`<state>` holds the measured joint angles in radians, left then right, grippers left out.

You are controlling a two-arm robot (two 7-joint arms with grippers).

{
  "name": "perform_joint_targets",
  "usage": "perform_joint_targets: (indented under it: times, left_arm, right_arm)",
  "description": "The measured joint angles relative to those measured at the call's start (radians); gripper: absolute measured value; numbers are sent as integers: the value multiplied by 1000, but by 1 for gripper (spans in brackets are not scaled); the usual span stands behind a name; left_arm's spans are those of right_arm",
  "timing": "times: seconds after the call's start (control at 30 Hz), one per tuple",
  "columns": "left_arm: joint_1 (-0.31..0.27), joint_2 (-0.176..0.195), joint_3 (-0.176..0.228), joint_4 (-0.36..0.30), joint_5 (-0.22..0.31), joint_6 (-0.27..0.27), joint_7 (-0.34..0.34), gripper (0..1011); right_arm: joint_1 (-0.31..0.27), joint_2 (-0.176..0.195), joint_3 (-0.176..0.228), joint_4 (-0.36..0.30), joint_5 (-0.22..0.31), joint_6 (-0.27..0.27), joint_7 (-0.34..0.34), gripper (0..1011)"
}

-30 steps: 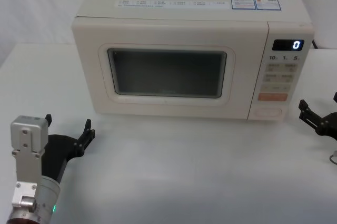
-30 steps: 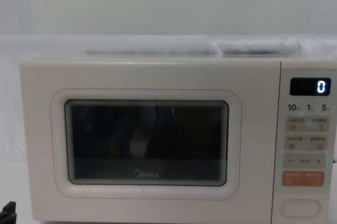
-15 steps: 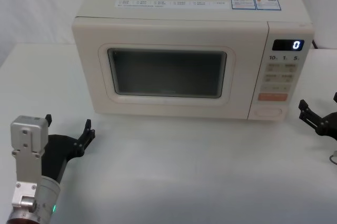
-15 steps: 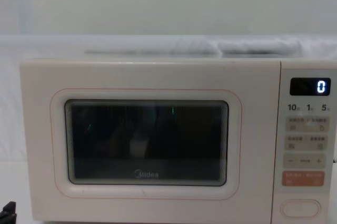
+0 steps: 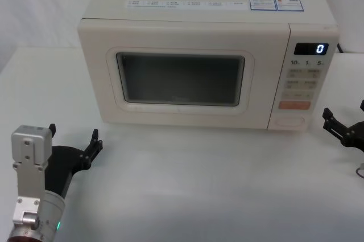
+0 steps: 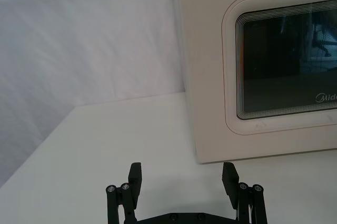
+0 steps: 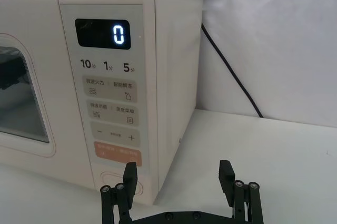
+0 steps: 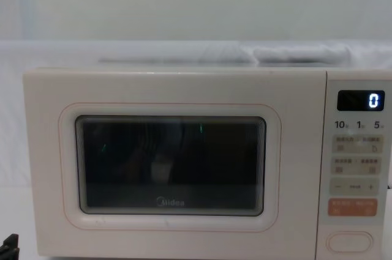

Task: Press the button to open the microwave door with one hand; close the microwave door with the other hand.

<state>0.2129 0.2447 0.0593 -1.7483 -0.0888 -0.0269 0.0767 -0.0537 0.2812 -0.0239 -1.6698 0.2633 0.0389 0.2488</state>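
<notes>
On the white table [image 5: 199,185] your microwave [image 5: 205,14] sits with the microwave door [image 5: 182,117] shut, as a second ago. Your right wrist view best shows the cable [image 7: 229,71] behind it. Left gripper [image 5: 73,138] and right gripper [image 5: 344,121] stay spread and empty on either side.

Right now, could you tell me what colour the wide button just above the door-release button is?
The wide button is orange-pink, clearest in the right wrist view.
</notes>
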Motion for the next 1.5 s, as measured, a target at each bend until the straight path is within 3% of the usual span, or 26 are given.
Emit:
perform_joint_targets:
  times: [1.5]
  left_arm:
    - [0, 0, 0, 0, 0, 0, 0, 1001]
  right_arm:
    - [0, 0, 0, 0, 0, 0, 0, 1002]
